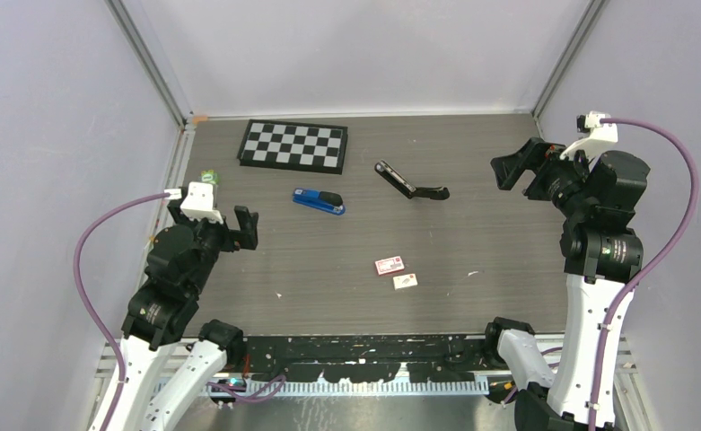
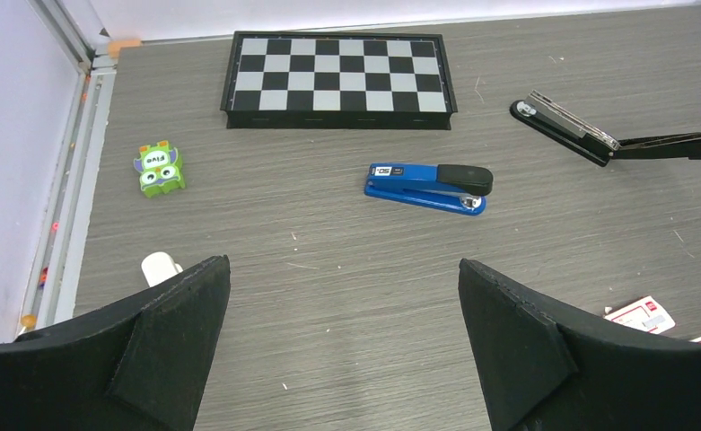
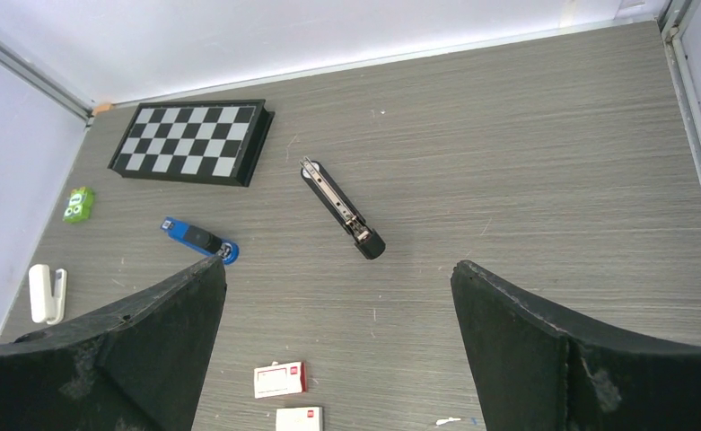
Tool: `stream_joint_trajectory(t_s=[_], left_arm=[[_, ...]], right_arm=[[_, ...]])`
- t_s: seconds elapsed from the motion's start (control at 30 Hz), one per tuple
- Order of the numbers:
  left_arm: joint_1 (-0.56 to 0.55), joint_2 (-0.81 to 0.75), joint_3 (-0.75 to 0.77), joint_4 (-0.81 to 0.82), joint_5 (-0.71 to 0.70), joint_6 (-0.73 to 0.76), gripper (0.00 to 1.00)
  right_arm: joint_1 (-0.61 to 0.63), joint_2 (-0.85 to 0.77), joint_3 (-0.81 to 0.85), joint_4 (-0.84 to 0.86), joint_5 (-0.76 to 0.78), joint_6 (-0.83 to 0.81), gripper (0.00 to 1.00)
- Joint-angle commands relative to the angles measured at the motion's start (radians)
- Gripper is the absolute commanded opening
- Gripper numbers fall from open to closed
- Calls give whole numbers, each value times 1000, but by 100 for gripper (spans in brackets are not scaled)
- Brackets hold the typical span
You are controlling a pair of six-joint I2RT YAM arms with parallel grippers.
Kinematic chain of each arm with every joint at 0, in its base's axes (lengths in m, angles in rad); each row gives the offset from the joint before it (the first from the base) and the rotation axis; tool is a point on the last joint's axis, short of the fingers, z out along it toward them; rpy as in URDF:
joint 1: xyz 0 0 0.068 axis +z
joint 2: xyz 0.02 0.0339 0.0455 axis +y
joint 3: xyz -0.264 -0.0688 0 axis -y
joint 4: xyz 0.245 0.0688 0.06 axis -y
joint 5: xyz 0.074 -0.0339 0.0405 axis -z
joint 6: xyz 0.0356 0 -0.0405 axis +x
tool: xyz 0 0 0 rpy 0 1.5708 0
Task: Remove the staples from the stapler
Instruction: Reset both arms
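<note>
Both jaws wide open, empty. Black stapler [image 1: 397, 180] lies hinged open on bench [image 1: 508, 251]: rigid, smooth metal, probably slides. Pin base, pick staples off exposed rail.

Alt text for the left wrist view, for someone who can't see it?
A closed blue stapler lies mid-table beyond the left gripper, its jaws wide open and empty. Behind it sits a chessboard; a black stapler, hinged open, lies to the right, a green toy to the left.
</note>
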Motion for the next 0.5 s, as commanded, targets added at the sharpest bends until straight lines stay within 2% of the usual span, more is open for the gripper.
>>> stream_joint_trajectory(t_s=[0.0,0.47], left_arm=[[4,-10,17,20,15,-1,100],[4,-13,17,18,18,-3,100]], right_arm=[[-5,-3,34,21,-16,-9,100],[-5,-6,33,21,-20,-10,100]])
